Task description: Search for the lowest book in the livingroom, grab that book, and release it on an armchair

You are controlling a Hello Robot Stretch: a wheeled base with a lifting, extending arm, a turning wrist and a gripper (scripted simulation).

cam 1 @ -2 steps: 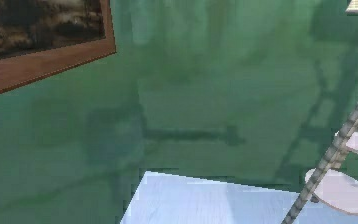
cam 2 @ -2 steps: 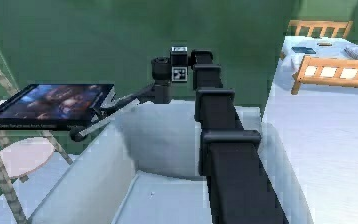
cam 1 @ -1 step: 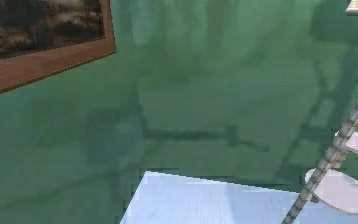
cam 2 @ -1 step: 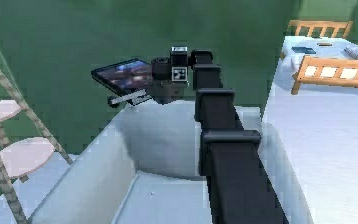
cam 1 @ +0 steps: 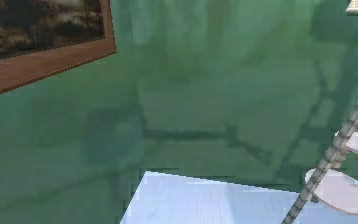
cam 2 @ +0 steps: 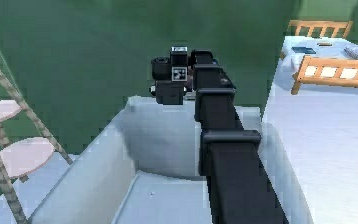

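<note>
My arm [cam 2: 225, 140] rises as a dark bar over a pale blue-grey armchair [cam 2: 137, 175]. At its far end the gripper [cam 2: 164, 86] stands dark just above the armchair's back edge, with the green wall behind it. I cannot tell whether it holds anything. The pale blue floor [cam 1: 212, 200] lies at the bottom of the forward view. A small flat blue thing [cam 2: 305, 48] lies on a white surface [cam 2: 327, 140] at the arm side view's upper right.
A ladder-like stand with round pale shelves [cam 2: 12, 130] stands left of the armchair and shows again at the forward view's right [cam 1: 337, 170]. A framed dark painting [cam 1: 42, 35] hangs on the green wall. Wooden frames [cam 2: 332, 72] stand on the white surface.
</note>
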